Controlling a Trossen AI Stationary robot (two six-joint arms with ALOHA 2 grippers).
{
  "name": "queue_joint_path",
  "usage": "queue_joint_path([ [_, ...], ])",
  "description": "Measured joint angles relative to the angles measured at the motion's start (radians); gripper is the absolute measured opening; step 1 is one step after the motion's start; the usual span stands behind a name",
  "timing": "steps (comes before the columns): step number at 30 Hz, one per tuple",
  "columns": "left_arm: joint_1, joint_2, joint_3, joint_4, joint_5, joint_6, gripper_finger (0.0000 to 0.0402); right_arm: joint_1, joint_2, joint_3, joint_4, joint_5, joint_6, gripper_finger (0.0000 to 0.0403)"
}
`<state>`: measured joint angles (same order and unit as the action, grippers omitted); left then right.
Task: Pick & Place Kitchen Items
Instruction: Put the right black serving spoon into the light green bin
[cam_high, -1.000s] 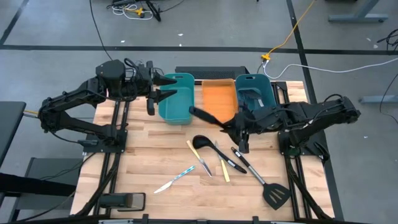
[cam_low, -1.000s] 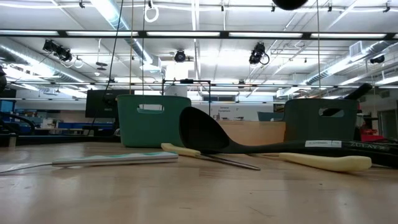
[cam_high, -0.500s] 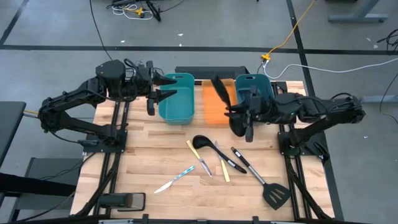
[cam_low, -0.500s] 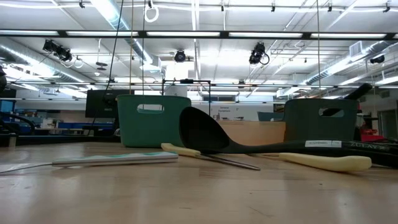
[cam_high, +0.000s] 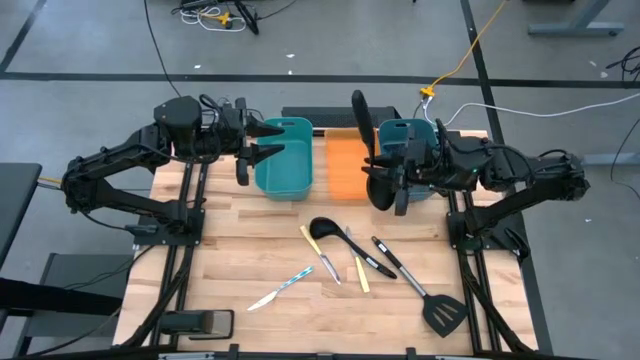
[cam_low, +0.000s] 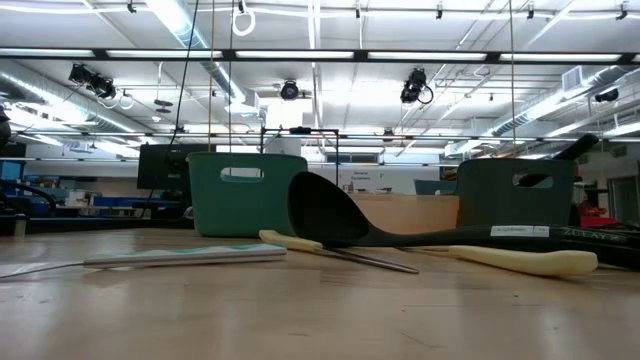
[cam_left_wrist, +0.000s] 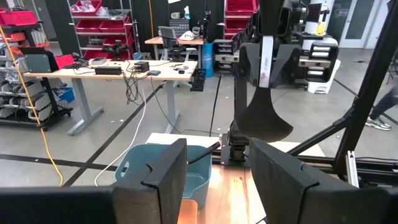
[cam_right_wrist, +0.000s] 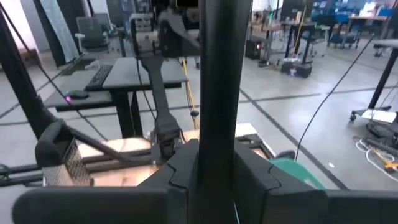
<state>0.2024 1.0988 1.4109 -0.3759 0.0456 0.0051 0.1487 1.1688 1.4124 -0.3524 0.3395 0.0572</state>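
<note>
Black spatula (cam_high: 360, 118) is pinched by its handle in the right gripper (cam_high: 385, 180), blade hanging down below the jaws, over the gap between the orange tray (cam_high: 345, 165) & the right teal bin (cam_high: 408, 140). In the right wrist view the handle (cam_right_wrist: 217, 93) runs straight up between the two fingers (cam_right_wrist: 180, 168), pressed on it from both sides. In the left wrist view the blade (cam_left_wrist: 264, 118) hangs high, well above the table.

Step in hand, as I judge it: carry to a bin & drop. To do it well: keep the utensil so the blade leads down into the bin just beside the gripper, lower till the blade is under the rim, then let go; a tall handle let go upright may topple out. Which bin is meant I can't tell.

Left gripper (cam_high: 248, 145) waits just beside the left teal bin (cam_high: 285, 160), fingers (cam_left_wrist: 152, 177) spread, holding nothing.

Rest of the utensils lie on the table (cam_high: 230, 260) nearer the front edge than the right gripper: black ladle (cam_high: 325, 228), 2nd spatula (cam_high: 440, 312), pale-handled knives (cam_high: 360, 272), blue-handled knife (cam_high: 285, 287).

Hard to see: bin contents mostly hidden; low view shows neither gripper; the exact grip point on the handle is masked by the arm from above.
</note>
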Motion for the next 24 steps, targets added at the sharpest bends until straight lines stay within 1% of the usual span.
queue_joint_path([
  [6,0.0,0.0,0.0,0.0,0.0,0.0,0.0181,-0.033,0.0,0.0,0.107,-0.024,-0.04,0.0076],
  [8,0.0,0.0,0.0,0.0,0.0,0.0,0.0181,-0.048,0.0,0.0,0.126,-0.049,-0.043,0.0076],
  [12,0.0,0.0,0.0,0.0,0.0,0.0,0.0181,-0.076,0.004,0.0,0.161,-0.105,-0.043,0.0076],
  [16,0.0,0.0,0.0,0.0,0.0,-0.001,0.0181,-0.103,0.009,0.0,0.194,-0.198,-0.039,0.0076],
  [21,0.0,0.0,0.0,0.0,0.0,-0.001,0.0181,-0.135,0.014,0.0,0.206,-0.252,-0.037,0.0076],
  [24,0.0,0.0,0.0,0.0,0.0,-0.001,0.0181,-0.156,0.016,0.0,0.206,-0.306,-0.035,0.0076],
])
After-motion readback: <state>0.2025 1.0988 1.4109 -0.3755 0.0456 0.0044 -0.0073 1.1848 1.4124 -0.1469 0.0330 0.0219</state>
